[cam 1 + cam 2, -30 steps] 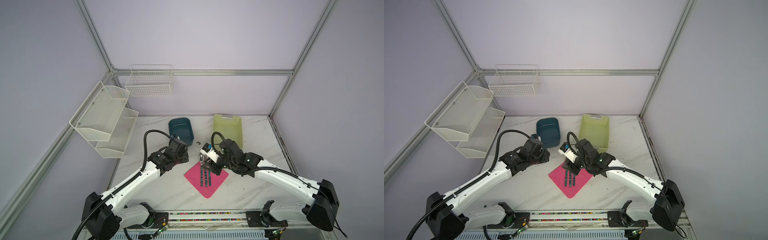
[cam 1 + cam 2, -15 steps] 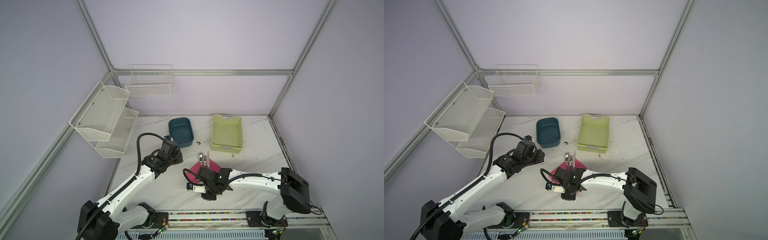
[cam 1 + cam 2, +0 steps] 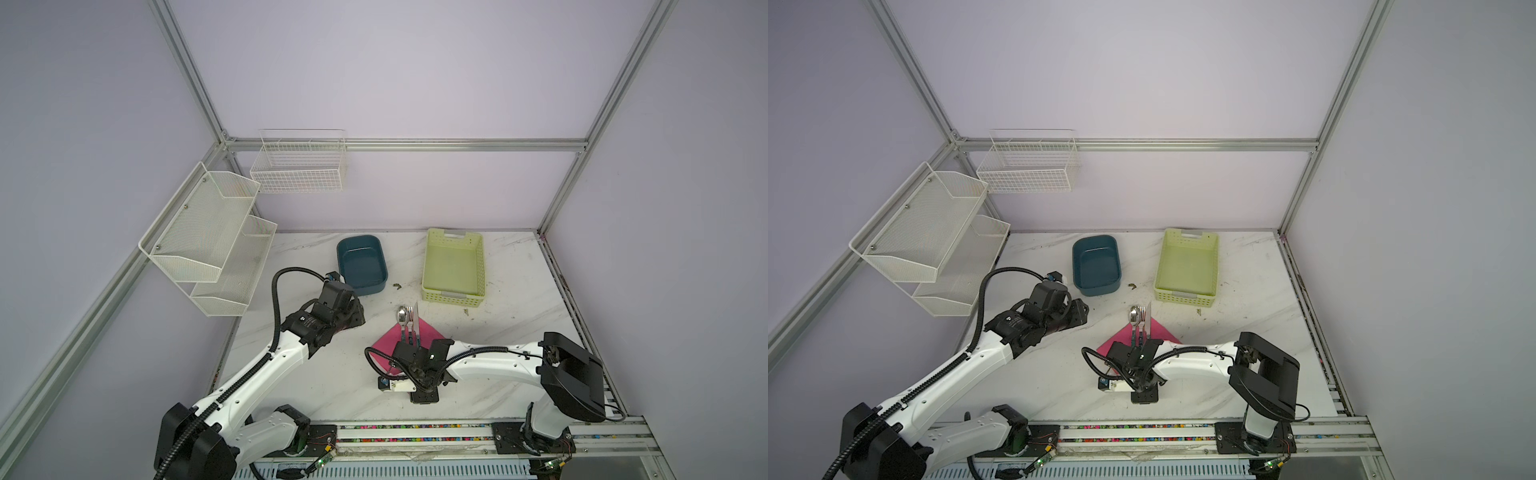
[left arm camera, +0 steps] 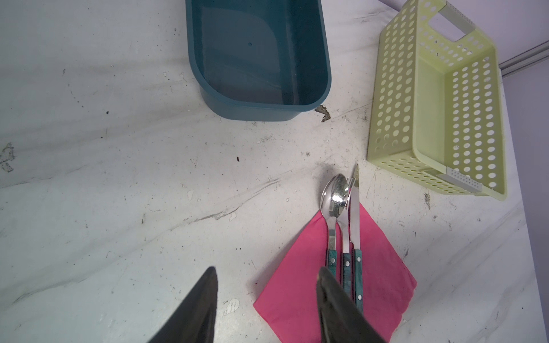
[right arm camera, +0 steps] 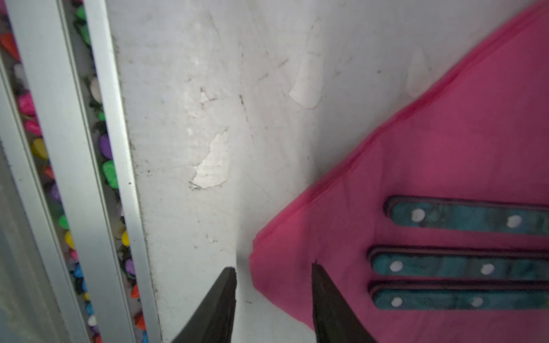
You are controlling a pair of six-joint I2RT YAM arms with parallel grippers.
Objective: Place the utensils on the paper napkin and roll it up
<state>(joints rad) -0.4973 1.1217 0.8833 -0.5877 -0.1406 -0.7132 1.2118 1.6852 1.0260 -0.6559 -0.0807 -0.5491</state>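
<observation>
1. A marble table (image 3: 332,386) carries the whole setting, with the work gathered toward its front edge where both arms can reach.
2. The left arm (image 3: 257,374) stretches in low and stops short of the setting, apparently standing by. The right arm (image 3: 490,365) folds across the front so that its wrist hangs over the nearest corner of the paper.
3. A pale green basket (image 3: 453,296) and a teal tub (image 3: 365,289), both empty, sit at the back. They are behind the work, the basket close to the knife's tip, and leave room for rolling.
4. The pink paper napkin (image 4: 297,282) lies flat, turned diamond-wise. One corner faces the front rail (image 5: 68,148), which offers a point to pinch.
5. The utensils (image 4: 344,231) lie side by side along the diagonal: spoon (image 4: 334,196), fork (image 4: 344,228) and knife (image 4: 355,213). Their teal handles (image 5: 460,264) rest on the paper and their silver heads overhang the far corner onto the table. The placing step looks finished, and the tight bundle should roll as one.
6. The left gripper (image 4: 267,268) hovers near the napkin's left side, fingers parted with nothing between them. The right gripper (image 5: 271,267) is likewise parted and empty. Its tips straddle the near corner, one over bare table and one over paper, seemingly lined up to start the roll. The thin sheet may slip or tear if pinched carelessly.
</observation>
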